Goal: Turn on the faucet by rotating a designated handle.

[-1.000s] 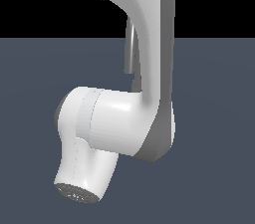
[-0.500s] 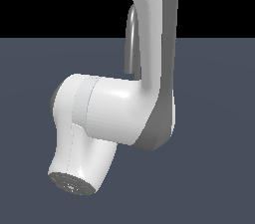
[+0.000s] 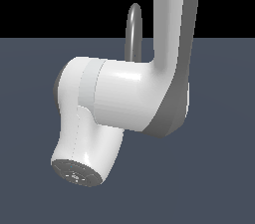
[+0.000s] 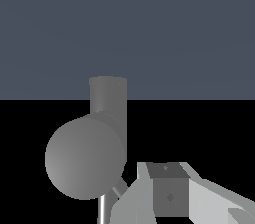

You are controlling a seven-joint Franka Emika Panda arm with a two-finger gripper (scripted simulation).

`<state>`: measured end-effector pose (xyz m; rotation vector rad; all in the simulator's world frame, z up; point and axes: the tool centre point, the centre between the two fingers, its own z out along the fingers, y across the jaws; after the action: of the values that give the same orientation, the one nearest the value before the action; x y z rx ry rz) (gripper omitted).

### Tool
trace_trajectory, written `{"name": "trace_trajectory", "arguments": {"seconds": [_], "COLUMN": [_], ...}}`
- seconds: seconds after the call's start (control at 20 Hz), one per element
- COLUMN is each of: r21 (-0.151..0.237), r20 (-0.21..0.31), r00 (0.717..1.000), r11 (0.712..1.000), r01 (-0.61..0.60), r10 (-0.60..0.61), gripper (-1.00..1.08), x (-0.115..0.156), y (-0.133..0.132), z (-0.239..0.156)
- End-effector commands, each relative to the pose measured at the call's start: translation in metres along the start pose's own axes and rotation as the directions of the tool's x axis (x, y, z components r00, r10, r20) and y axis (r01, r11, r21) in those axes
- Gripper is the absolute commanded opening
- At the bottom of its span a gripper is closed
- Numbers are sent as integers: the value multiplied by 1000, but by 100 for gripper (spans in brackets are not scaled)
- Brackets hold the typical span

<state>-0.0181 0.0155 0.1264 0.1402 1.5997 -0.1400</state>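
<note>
The big white arm has slid toward the exterior view's right and now hides less of the faucet behind it. In the wrist view the faucet stands on the grey desk, just beside the fingers. A thin handle pokes out toward them. I cannot tell how wide the fingers are.

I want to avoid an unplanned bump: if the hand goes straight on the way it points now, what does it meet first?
Probably the grey metallic faucet: in the wrist view its rounded body sits close ahead of the white hand. A thin grey lever handle lies between them, so it might touch first; depth is unclear.
</note>
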Motion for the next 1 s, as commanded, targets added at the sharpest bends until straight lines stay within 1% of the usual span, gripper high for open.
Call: {"name": "trace_trajectory", "arguments": {"seconds": [0.0, 0.05, 0.1, 0.75, 0.8, 0.85, 0.95], "r21": [0, 0, 3, 0, 0, 1, 1], "r20": [33, 33, -3, 33, 33, 5, 9], "r00": [999, 999, 1000, 999, 999, 1000, 1000], "r11": [1000, 1000, 1000, 1000, 1000, 1000, 1000], "r01": [-3, -3, 0, -3, -3, -20, -18], "r10": [3, 3, 0, 3, 3, 20, 18], "gripper": [-100, -100, -100, -100, -100, -100, -100], "x": [-25, -25, -4, -40, -40, -26, -25], "y": [-2, -2, -4, -46, -46, -26, -34], "z": [0, 0, 0, 0, 0, -3, -2]}}
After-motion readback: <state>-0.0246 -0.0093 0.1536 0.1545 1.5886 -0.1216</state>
